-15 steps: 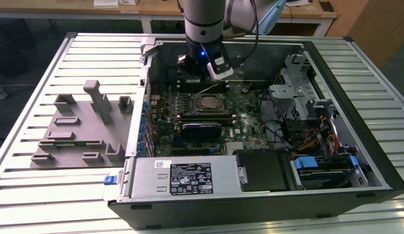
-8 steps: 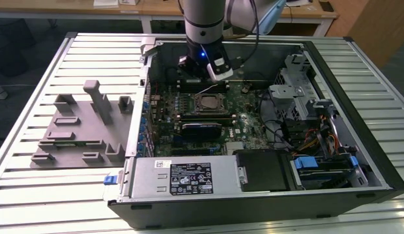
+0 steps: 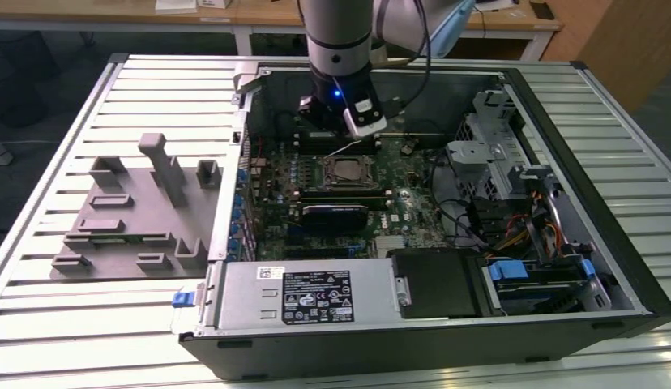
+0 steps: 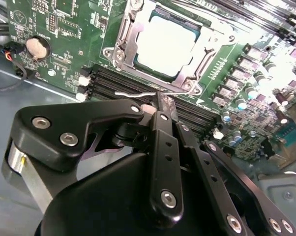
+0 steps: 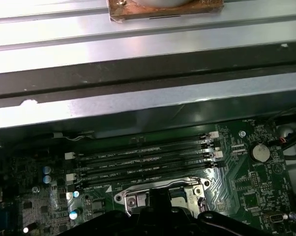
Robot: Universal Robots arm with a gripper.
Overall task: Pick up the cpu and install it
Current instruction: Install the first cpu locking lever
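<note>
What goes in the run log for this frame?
cpu: seated in socket | gripper: shut, empty, near socket lever

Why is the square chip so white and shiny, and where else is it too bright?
In the second wrist view, glare washes the cpu nearly white, and the motherboard bleaches out toward one edge. In the first wrist view, the case's metal wall gleams pale while the memory slots sit in shadow. The exterior view is evenly lit, with a small blue light glowing above the gripper.
</note>
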